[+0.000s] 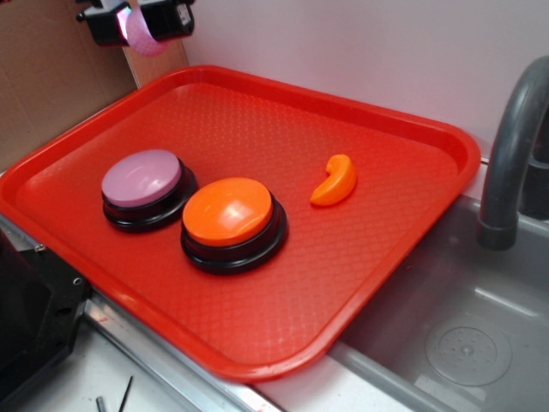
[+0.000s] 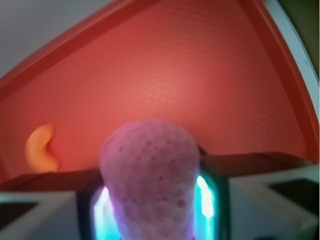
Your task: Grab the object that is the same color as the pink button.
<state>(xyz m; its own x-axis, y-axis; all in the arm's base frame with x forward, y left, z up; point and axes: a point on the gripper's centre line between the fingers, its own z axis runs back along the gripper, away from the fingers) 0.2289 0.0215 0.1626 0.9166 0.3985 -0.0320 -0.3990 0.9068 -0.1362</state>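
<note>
A grey sink basin (image 1: 455, 335) with a dark faucet (image 1: 513, 146) sits at the right, against a pale wall (image 1: 360, 43); brown cardboard (image 1: 51, 69) stands at the back left. A large red tray (image 1: 369, 257) with a textured floor lies beside the sink. On it rest an orange-topped button (image 1: 232, 221) and, touching its left side, the pink button (image 1: 146, 185). An orange curved piece (image 1: 334, 180) lies apart, nearer the sink. Above the tray's far corner, the gripper (image 1: 141, 24) is clamped on the pink ball (image 2: 149, 175), held clear of the tray.
</note>
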